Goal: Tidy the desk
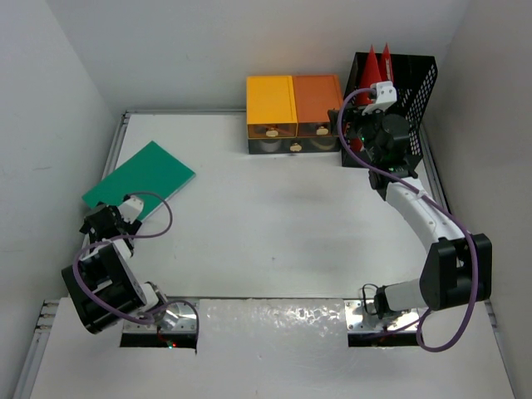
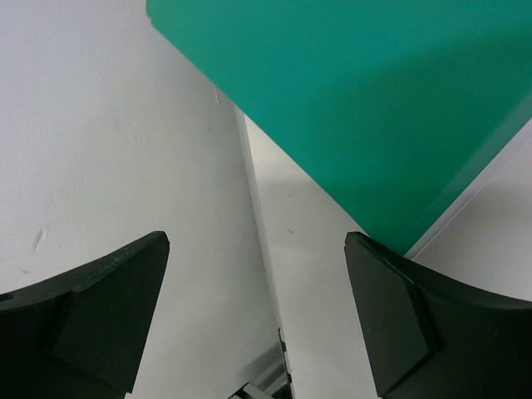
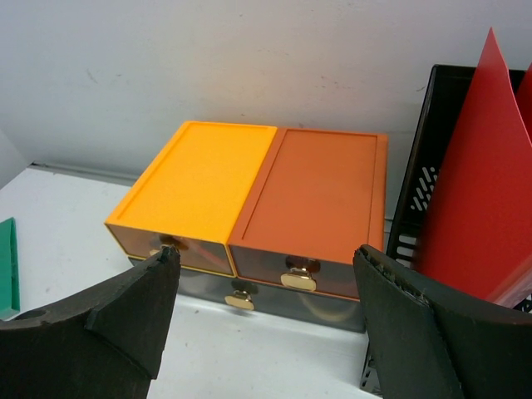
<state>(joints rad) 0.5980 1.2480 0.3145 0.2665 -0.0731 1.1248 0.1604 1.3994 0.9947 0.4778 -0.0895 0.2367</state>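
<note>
The desk [image 1: 274, 224] is a wide white tabletop with thin metal rails. A flat green board [image 1: 140, 179] lies at its left edge, partly over the rail. My left gripper [image 1: 104, 220] hovers just short of the board's near corner. It is open, with only the desk's edge between its fingers [image 2: 258, 249], and the green board [image 2: 357, 108] lies ahead of it. My right gripper [image 1: 347, 126] is at the back right, open and holding nothing. It faces the fronts of the drawers [image 3: 266, 258].
A yellow and orange drawer unit [image 1: 293, 112] with gold knobs [image 3: 298, 279] stands against the back wall. To its right, a black mesh rack [image 1: 411, 83] holds red sheets [image 3: 478, 183]. White walls close in on the left, back and right.
</note>
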